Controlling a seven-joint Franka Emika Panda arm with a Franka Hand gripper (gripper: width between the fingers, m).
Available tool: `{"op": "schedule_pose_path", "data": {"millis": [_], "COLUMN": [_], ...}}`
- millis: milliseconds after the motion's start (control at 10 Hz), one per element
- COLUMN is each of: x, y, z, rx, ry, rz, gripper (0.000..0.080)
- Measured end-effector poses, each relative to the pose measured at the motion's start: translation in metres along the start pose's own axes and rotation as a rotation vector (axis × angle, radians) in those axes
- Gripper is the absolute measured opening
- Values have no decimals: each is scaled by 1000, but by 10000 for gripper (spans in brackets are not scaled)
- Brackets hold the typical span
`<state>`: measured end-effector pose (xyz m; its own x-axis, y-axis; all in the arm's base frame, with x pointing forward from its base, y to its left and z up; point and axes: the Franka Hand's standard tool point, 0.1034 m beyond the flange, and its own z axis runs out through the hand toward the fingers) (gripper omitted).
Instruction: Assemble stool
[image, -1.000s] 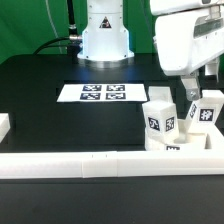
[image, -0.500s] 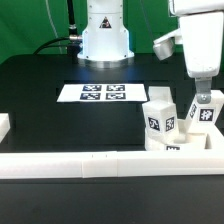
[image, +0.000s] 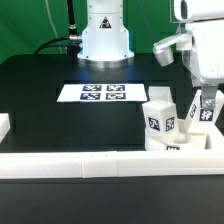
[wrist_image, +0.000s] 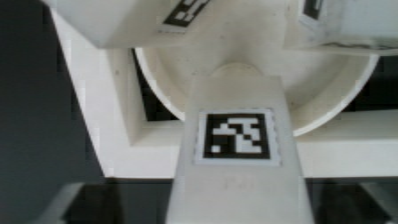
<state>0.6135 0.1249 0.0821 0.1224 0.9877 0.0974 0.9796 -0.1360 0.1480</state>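
The white stool parts stand at the exterior view's right. One tagged leg (image: 158, 121) is upright on the round seat (image: 187, 146), and a second tagged leg (image: 206, 113) leans at its far right. My gripper (image: 205, 98) has come down over the top of that second leg, one finger on each side. In the wrist view this leg (wrist_image: 238, 140) fills the middle, with the seat (wrist_image: 320, 95) behind it. Dark shapes flank the leg at the picture's edge, and I cannot tell whether the fingers press on it.
The marker board (image: 103, 92) lies flat in the middle of the black table. A long white rail (image: 90, 164) runs along the front edge, with a short white piece (image: 4, 126) at the exterior view's left. The robot base (image: 105, 35) stands at the back.
The hand has come down over the right-hand leg. The stool parts have not moved.
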Motion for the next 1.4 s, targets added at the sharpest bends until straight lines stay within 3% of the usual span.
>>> {"op": "schedule_pose_path", "data": {"millis": [100, 200, 600, 800, 1000, 1400], "x": [0, -2, -2, -2, -2, -5], "y": [1, 2, 2, 2, 2, 4], "z": [-1, -1, -1, -1, 0, 0], "rx": [-2, -3, -3, -3, -23, -35], "ry": [0, 0, 1, 2, 18, 60], "rz": [1, 4, 104, 264, 485, 856], "gripper": [387, 338, 338, 338, 338, 338]}}
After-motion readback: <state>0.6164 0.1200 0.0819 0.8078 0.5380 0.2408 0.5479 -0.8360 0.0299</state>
